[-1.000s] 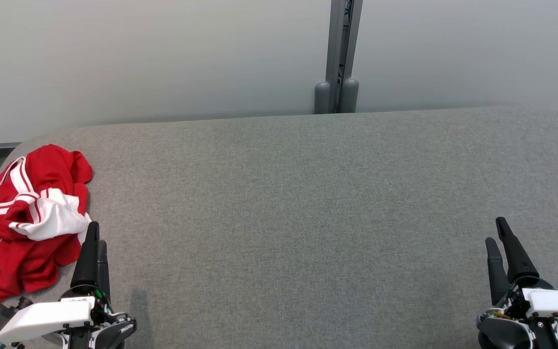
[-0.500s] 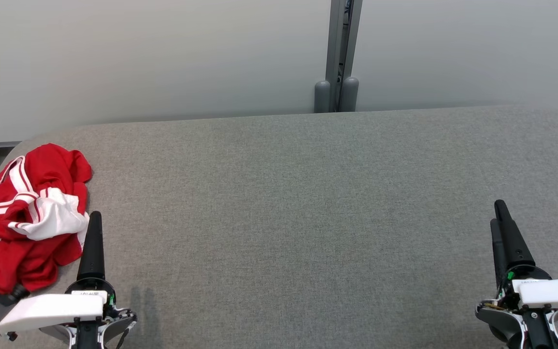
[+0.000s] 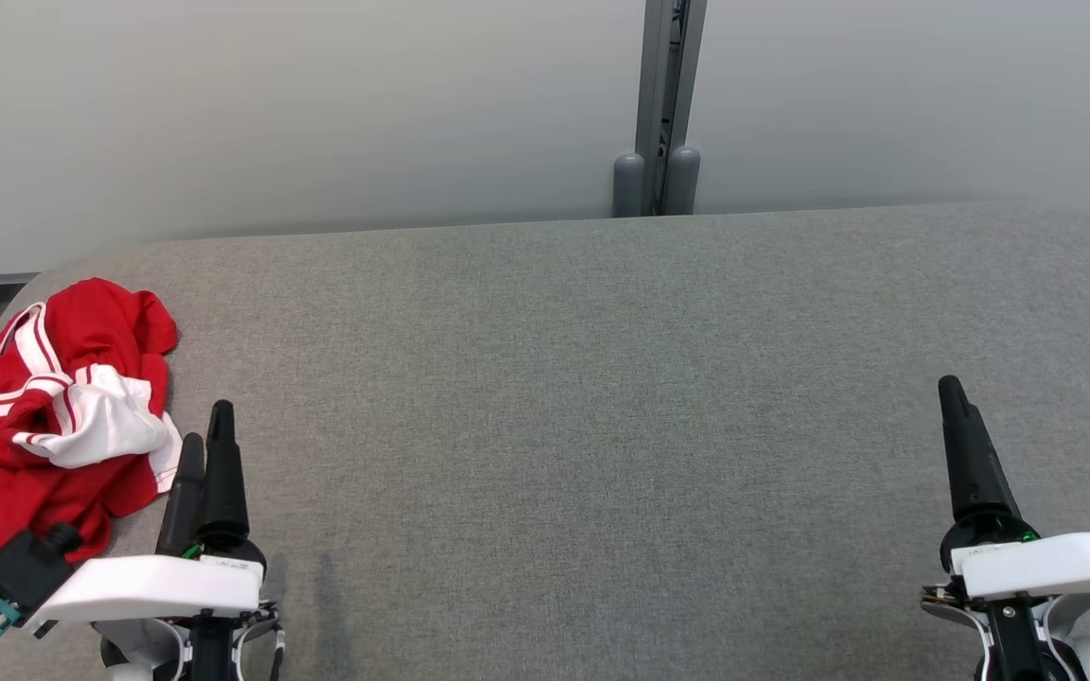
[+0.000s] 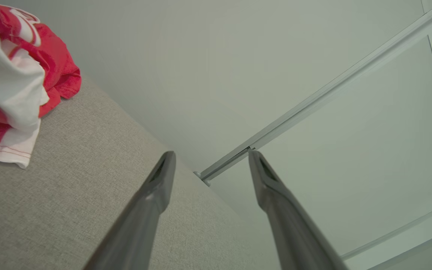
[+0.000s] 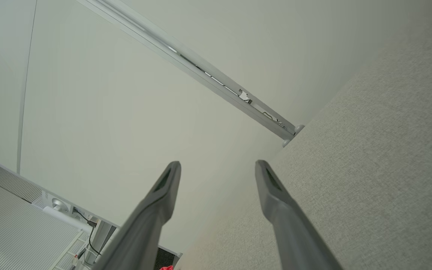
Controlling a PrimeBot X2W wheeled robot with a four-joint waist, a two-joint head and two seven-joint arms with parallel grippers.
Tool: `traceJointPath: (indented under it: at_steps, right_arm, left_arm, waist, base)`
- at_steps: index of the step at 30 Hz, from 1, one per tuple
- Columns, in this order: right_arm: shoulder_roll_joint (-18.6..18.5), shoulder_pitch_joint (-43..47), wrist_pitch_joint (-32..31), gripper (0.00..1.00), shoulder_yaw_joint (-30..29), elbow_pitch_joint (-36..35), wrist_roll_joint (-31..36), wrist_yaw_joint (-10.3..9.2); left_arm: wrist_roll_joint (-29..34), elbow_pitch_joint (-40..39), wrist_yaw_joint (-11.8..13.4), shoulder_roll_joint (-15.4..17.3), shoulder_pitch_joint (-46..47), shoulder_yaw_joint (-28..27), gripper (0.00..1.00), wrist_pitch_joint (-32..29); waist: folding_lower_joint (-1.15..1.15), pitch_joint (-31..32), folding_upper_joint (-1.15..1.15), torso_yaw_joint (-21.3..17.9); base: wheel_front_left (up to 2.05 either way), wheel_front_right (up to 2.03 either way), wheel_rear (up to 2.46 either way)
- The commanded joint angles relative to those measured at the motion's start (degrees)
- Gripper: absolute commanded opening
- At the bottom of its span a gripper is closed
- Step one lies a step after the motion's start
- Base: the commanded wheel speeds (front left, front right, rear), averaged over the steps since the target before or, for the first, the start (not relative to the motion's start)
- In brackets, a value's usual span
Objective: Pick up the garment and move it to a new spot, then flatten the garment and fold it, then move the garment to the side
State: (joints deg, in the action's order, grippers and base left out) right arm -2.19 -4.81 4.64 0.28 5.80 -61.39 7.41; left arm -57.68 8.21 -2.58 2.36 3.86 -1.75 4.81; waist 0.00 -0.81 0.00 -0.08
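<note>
The small label (image 3: 221, 565) on the left gripper's (image 3: 206, 424) white mount is too small for me to read; so is the dark mark on the garment's (image 3: 53, 416) left edge.

I have both arms low at the near edge of the table (image 3: 602, 378), fingers pointing away from me towards the wall (image 3: 318, 113); the left gripper sits just beside the garment's right edge; the right gripper (image 3: 952, 390) is well apart from it, near the table's right end. In the wrist views each pair of jaws stands apart with nothing between them; in the head view the right one's fingers line up one behind the other.

I count one garment, red with white stripes and a white panel, crumpled in a heap at the table's left end; two grippers, two dark fingers each; one grey post (image 3: 663, 95) behind the table, with two rounded caps (image 3: 629, 189) at its foot.
</note>
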Motion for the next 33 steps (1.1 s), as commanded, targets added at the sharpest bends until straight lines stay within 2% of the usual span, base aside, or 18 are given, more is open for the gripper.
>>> traceJointPath:
  at_steps: [1, 9, 20, 33]
  right_arm:
    - [-0.6, -1.5, 0.7, 1.0, 0.2, -1.2, 2.4, 0.09]
    - [-0.6, -1.6, 2.1, 1.0, 1.1, -1.2, 13.3, 0.09]
    - [-0.7, -1.9, 3.9, 1.0, 0.9, -0.5, 26.3, 0.1]
    - [-0.7, -2.2, 5.6, 1.0, 0.8, 0.0, 34.2, 0.11]
  left_arm:
    - [3.0, -0.8, 0.5, 0.4, 0.8, 0.4, 1.0, 0.5]
    - [14.1, -0.3, 2.8, 0.5, 0.8, 2.3, 1.0, 1.9]
    - [25.7, -0.1, 5.4, 0.5, 0.6, 4.1, 1.0, 3.6]
    - [34.3, 0.5, 7.6, 0.5, 0.7, 5.5, 1.0, 5.4]
  waist:
    - [0.0, 0.0, 0.0, 0.0]
    - [0.0, -0.2, 0.0, 0.1]
    - [0.0, -0.6, 0.0, 0.2]
    - [0.0, -0.8, 0.0, 0.2]
  base:
    - [0.0, 0.0, 0.0]
    - [0.0, 0.0, 0.0]
    - [0.0, 0.0, 0.0]
    - [0.0, 0.0, 0.0]
